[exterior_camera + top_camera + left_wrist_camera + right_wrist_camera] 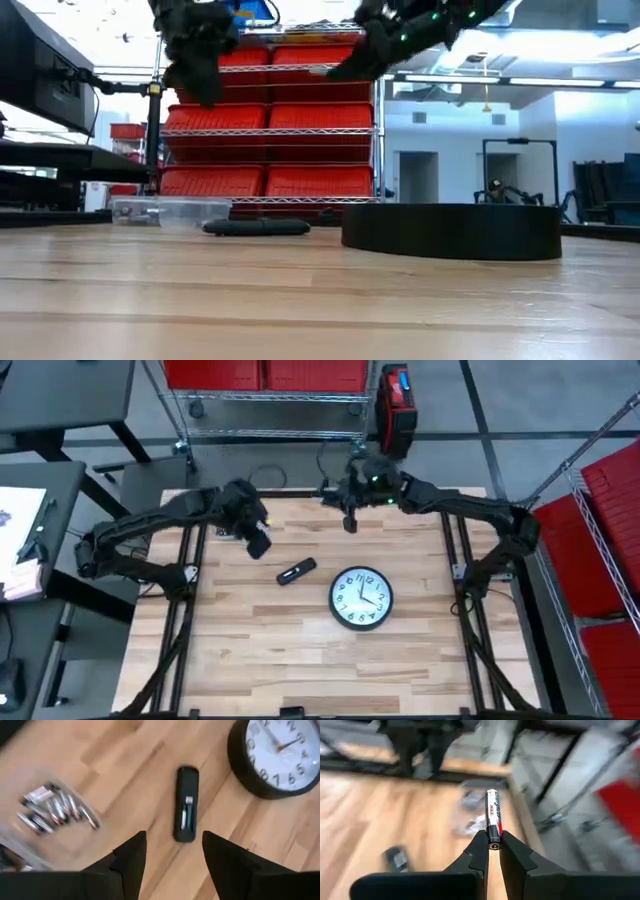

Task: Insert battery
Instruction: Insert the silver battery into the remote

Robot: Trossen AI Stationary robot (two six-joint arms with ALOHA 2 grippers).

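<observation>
A bare stretch of the wooden table (300, 650) fills the near part of the high view. Beyond it, a round black-rimmed clock (361, 598) is laid face up, right of centre. In the low view its rim (452, 231) is seen as a dark band resting on the boards.

Just beyond and to the left of the clock, a black remote (296, 572) is laid at a slant, apart from the clock. In the left wrist view the remote (186, 804) is shown with its back up and its compartment uncovered, something metallic being visible inside. In the low view it (256, 227) lies flat, left of the clock's rim.

The left gripper (259, 543) is held above the table, beyond and left of the remote. Its fingers (129, 859) are spread apart, and nothing is held between them. A clear tray of batteries (56, 813) is seen in the left wrist view, well apart from the remote; in the low view it (170, 211) rests at the table's far left.

Farthest off, near the table's back edge, the right gripper (350, 520) is raised clear of the surface. In the right wrist view its fingers (491, 851) are clamped on the lower end of a battery (492, 816), which is held upright between them, black and silver with red lettering. The battery is kept in the air, well apart from the remote.
</observation>
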